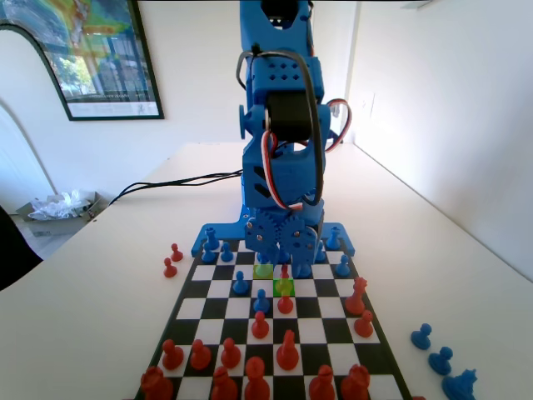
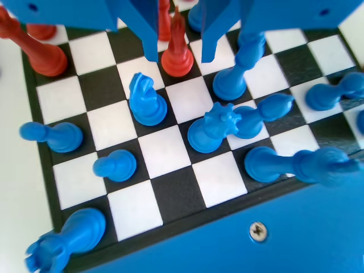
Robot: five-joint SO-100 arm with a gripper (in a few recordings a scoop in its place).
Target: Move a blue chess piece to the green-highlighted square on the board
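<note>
fixed view first: the blue arm stands at the far end of the board (image 1: 187, 307), folded low over its own back rows, the gripper (image 1: 281, 250) down among the blue pieces. the green-highlighted square (image 1: 284, 287) glows a couple of rows out from that far edge, near the middle files, with a red bishop (image 1: 285, 272) looking planted on it and a duller yellow-green square (image 1: 264, 270) just beyond, diagonally left. a blue chess piece (image 1: 240, 284) sits left of the green one, another pawn (image 1: 261, 302) just nearer.

wrist view now: the gripper (image 2: 179, 54) hangs from the top edge, jaws apart and holding nothing, straddling a red bishop (image 2: 177, 57). a blue knight (image 2: 147, 102) sits just below the left jaw; a blue pawn (image 2: 115, 165) lies closer to the board's (image 2: 40, 145) left border, another (image 2: 52, 137) beside it.

judgement: this looks like the reach, not yet the grasp. to do it well, centre both jaws on the red bishop's neck under the pointed head, drop straight, and keep clear of the knight and the crowded tall pieces before closing.
</note>
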